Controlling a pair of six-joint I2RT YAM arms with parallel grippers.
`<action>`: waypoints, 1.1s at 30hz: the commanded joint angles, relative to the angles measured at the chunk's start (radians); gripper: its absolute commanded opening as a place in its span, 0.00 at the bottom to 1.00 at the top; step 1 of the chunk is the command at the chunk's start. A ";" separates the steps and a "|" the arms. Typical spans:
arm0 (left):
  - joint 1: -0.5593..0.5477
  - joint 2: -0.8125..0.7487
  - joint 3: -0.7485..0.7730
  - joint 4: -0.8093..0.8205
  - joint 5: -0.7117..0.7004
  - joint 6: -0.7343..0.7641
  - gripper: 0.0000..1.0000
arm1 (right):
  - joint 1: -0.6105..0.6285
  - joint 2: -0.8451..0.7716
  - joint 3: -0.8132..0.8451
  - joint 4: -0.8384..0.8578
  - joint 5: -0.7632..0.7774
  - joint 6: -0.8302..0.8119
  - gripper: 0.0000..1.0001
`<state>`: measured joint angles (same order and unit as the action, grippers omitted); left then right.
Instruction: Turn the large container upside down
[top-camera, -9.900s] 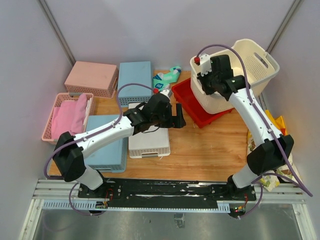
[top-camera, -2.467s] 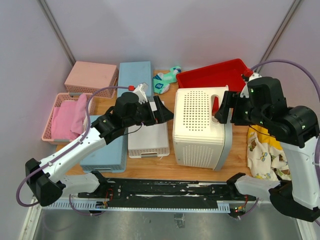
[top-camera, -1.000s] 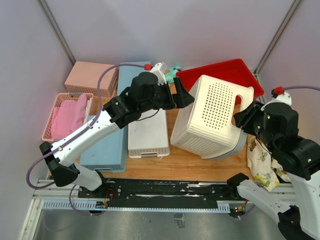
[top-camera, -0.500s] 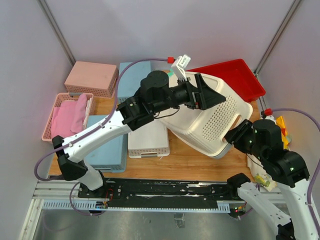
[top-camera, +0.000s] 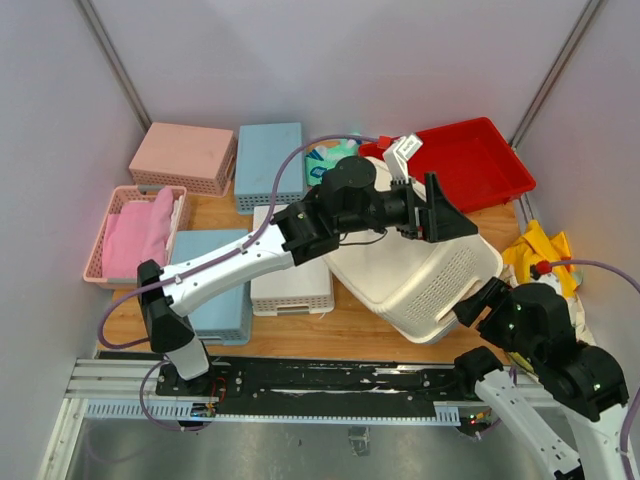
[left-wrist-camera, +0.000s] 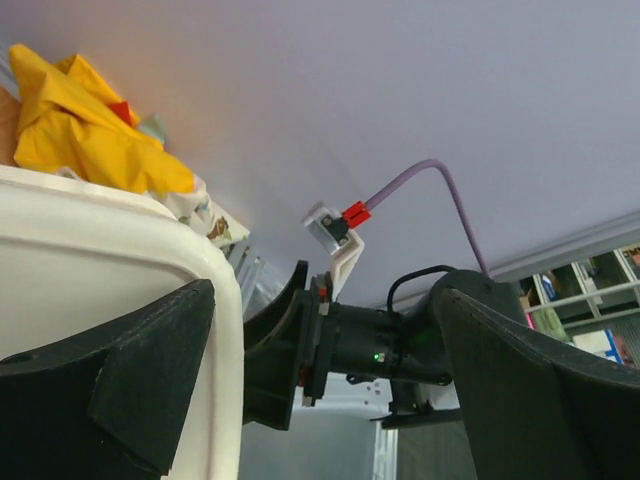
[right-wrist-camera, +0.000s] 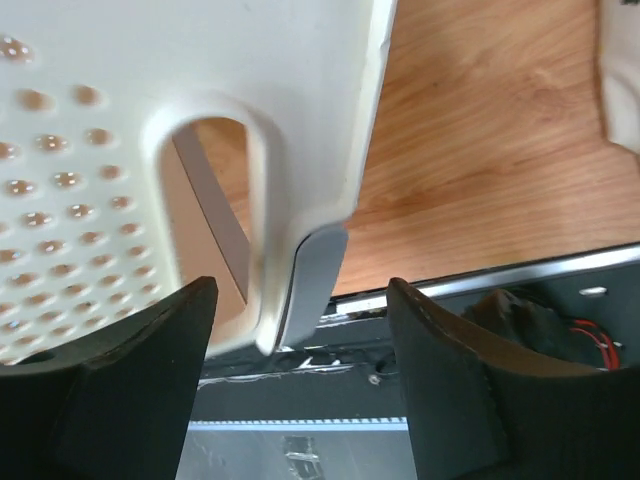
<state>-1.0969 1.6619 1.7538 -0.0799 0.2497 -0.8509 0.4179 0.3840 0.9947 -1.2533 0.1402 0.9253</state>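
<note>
The big laundry basket (top-camera: 415, 275) lies tipped on the wooden table (top-camera: 350, 318); it looks light, stiff and slippery; the rim by its handle hole (right-wrist-camera: 210, 200) looks best to hold; the left gripper (top-camera: 448, 215) and the right gripper (top-camera: 480, 300) both gape wide, holding nothing.

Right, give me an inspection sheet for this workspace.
Surface: wooden table, crowded.
Job's things: container tilted, not lying flat.
Clutter: red tray, white basket, yellow cloth, pink bins, blue bins.
Grippers: left gripper open over the container's upper edge; right gripper open around its rim by the handle.
Cables: purple cable loops free.
Surroundings: grey walls.
</note>
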 joint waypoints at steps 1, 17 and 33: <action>-0.019 0.045 -0.019 0.031 0.049 -0.017 0.99 | 0.005 -0.013 0.092 -0.102 0.100 -0.047 0.72; -0.021 0.105 0.079 -0.063 0.046 0.067 0.99 | 0.008 0.019 0.335 -0.050 0.423 -0.267 0.75; 0.320 -0.097 -0.071 -0.235 -0.063 0.192 0.99 | -0.033 0.528 0.529 0.170 0.296 -0.522 0.79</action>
<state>-0.8909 1.5185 1.7161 -0.2947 0.1421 -0.6800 0.4175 0.9047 1.4540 -1.0729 0.4065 0.4290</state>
